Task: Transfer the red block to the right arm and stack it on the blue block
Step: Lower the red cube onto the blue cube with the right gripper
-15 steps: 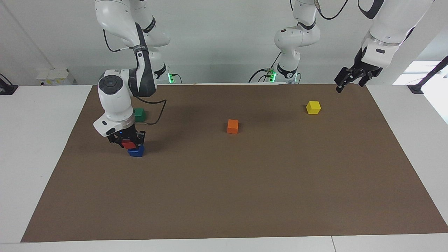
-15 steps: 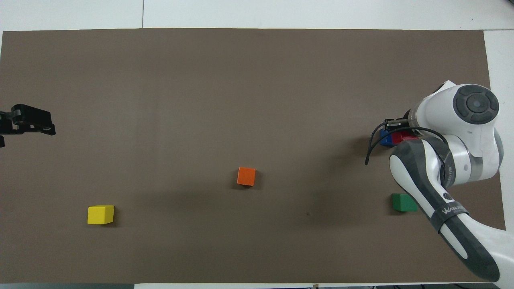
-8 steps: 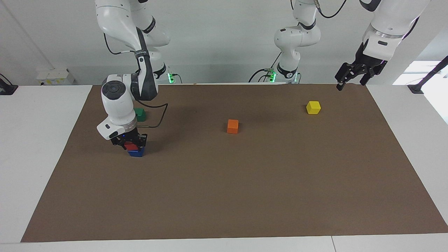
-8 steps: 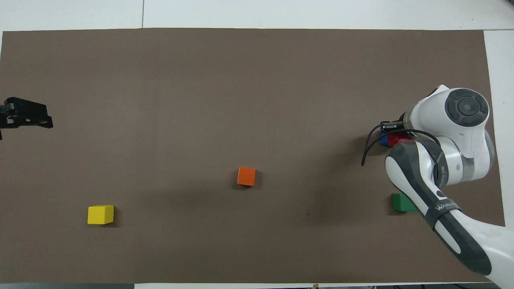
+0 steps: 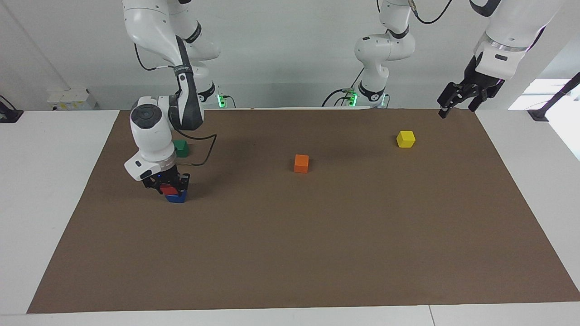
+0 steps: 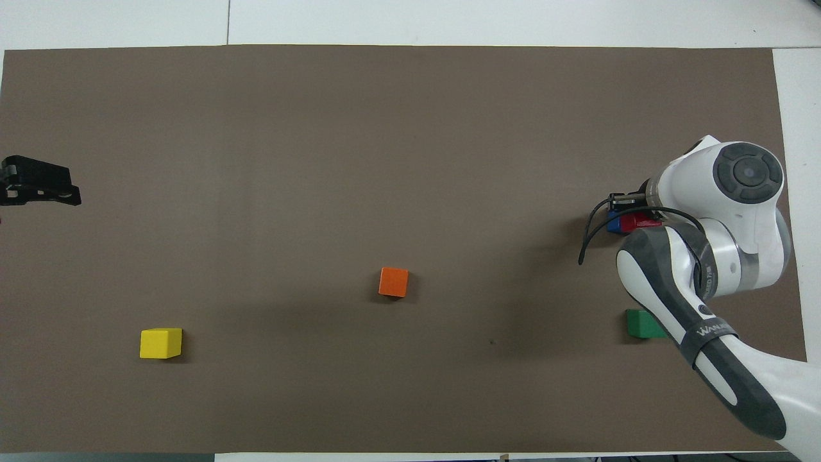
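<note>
My right gripper point(image 5: 168, 184) is shut on the red block point(image 5: 168, 189), which sits on top of the blue block point(image 5: 176, 198) at the right arm's end of the mat. In the overhead view the right gripper point(image 6: 632, 212) and the arm's wrist hide most of the stack; only a strip of the red block point(image 6: 641, 222) and a corner of the blue block point(image 6: 613, 225) show. My left gripper point(image 5: 458, 105) is open and empty, raised over the mat's corner at the left arm's end, and it also shows in the overhead view point(image 6: 40, 188).
A green block point(image 5: 181, 148) lies nearer to the robots than the stack, partly hidden by the right arm. An orange block point(image 5: 301, 163) lies mid-mat. A yellow block point(image 5: 405, 139) lies toward the left arm's end. The brown mat point(image 5: 317, 253) covers the table.
My right gripper has lowered the red block slightly onto the blue block. My left gripper has risen and drawn back toward its end of the table.
</note>
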`<state>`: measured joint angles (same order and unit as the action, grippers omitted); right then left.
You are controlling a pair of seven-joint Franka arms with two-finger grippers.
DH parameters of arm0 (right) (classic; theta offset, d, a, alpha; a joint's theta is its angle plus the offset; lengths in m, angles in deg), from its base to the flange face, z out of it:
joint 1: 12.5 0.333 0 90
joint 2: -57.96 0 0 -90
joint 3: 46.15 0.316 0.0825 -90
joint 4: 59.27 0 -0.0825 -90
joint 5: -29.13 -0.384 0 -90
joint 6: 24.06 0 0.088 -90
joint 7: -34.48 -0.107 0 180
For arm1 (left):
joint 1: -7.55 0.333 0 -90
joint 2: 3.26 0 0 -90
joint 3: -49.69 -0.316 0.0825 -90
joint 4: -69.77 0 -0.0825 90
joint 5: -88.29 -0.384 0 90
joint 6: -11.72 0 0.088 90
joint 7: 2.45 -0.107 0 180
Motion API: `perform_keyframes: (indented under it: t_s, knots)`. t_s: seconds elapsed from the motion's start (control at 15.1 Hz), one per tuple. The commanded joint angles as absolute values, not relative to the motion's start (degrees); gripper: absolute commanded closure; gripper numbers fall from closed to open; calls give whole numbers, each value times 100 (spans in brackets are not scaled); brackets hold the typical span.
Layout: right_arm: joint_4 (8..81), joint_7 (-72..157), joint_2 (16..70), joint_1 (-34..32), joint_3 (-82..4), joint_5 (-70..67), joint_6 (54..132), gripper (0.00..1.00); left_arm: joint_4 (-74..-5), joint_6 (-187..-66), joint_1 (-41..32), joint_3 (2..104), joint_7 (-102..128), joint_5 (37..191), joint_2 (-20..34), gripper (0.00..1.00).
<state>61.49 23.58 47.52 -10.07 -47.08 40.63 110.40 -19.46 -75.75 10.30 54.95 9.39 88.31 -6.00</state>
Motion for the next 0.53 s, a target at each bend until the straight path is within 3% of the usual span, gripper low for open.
perform_keyframes:
  t_s: [0.0, 0.13, 0.2, 0.26, 0.4, 0.46]
  knots:
    - [6316, 2077, 4776, -1083, -4668, 4240, 11235, 100, -2005, -7556, 922, 5373, 836, 8926, -580, 0]
    - [6316, 2077, 4768, -1092, -4668, 4232, 11235, 99, -2014, -7556, 913, 5399, 854, 8926, -598, 0]
    - [6316, 2068, 4767, -1101, -4668, 4232, 11244, 73, -2014, -7547, 913, 5391, 871, 8926, -598, 0]
    - [6316, 2068, 4767, -1101, -4668, 4223, 11244, 59, -2031, -7538, 913, 5391, 871, 8926, -607, 0]
    - [6308, 2059, 4767, -1101, -4668, 4223, 11252, 46, -2031, -7547, 913, 5382, 871, 8926, -598, 0]
    - [6308, 2068, 4767, -1101, -4668, 4223, 11253, 32, -2031, -7547, 913, 5382, 871, 8926, -598, 0]
